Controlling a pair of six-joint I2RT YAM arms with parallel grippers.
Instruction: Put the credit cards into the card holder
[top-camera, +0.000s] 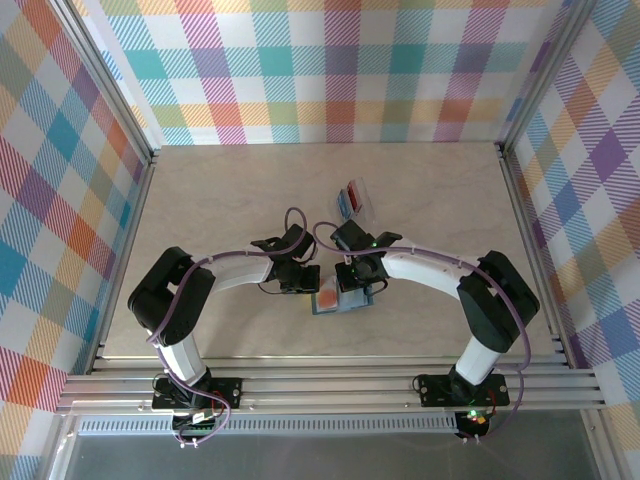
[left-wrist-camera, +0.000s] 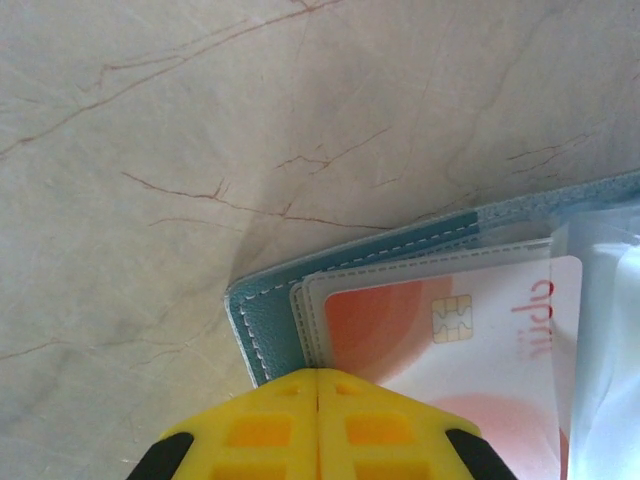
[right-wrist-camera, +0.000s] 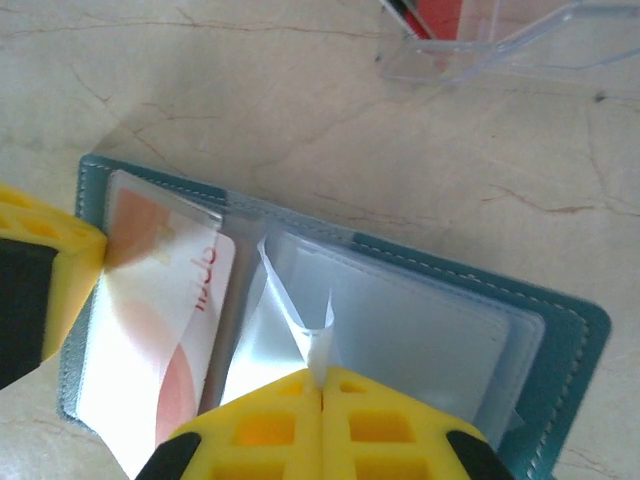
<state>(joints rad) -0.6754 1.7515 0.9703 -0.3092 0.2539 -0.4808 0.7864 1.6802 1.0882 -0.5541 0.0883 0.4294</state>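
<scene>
The teal card holder (top-camera: 345, 303) lies open on the table between both grippers. An orange-red credit card (left-wrist-camera: 450, 335) sits in a clear pocket on its left half (right-wrist-camera: 165, 300). My left gripper (left-wrist-camera: 318, 372) is shut, with nothing between its fingers, its tips at the holder's (left-wrist-camera: 262, 322) left edge over the card's end. My right gripper (right-wrist-camera: 322, 372) is shut on a thin clear sleeve page (right-wrist-camera: 300, 335) of the holder (right-wrist-camera: 570, 315), which curls up between the jaws. More credit cards, red (right-wrist-camera: 440, 15) and blue (top-camera: 349, 203), lie in the clear case.
A clear plastic case (top-camera: 358, 200) sits just beyond the holder, towards the middle of the table (top-camera: 220, 200). The left gripper's yellow finger (right-wrist-camera: 40, 255) touches the holder's left end in the right wrist view. Metal rails and plaid walls ring the table.
</scene>
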